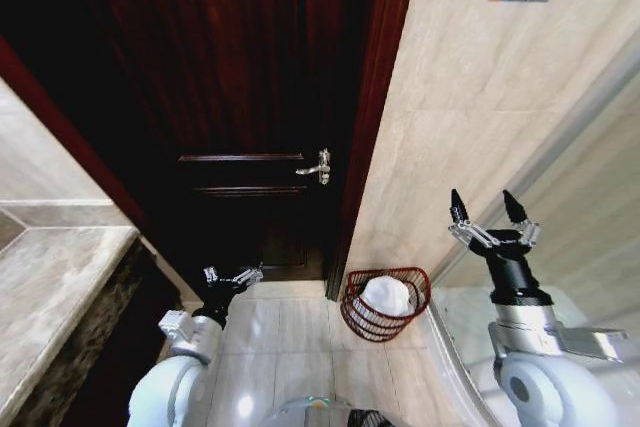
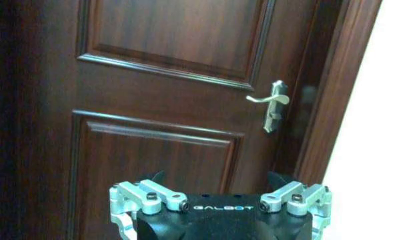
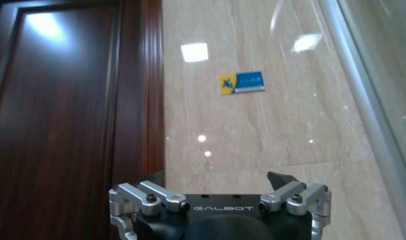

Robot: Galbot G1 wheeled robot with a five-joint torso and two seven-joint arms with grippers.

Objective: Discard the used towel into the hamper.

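Head view | hamper on floor | below-left of right end effector

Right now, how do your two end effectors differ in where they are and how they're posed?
The left end effector is held at about handle height by the door, while the right end effector is raised higher by the tiled wall. The left points toward the door; the right points up. Both are open and empty.

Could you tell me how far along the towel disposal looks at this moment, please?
It looks essentially done: a white towel lies inside the hamper on the floor by the door frame. Nothing is in hand; the right gripper is raised, open and empty, and the left gripper is held at about handle height near the door, also open. Nothing visible remains.
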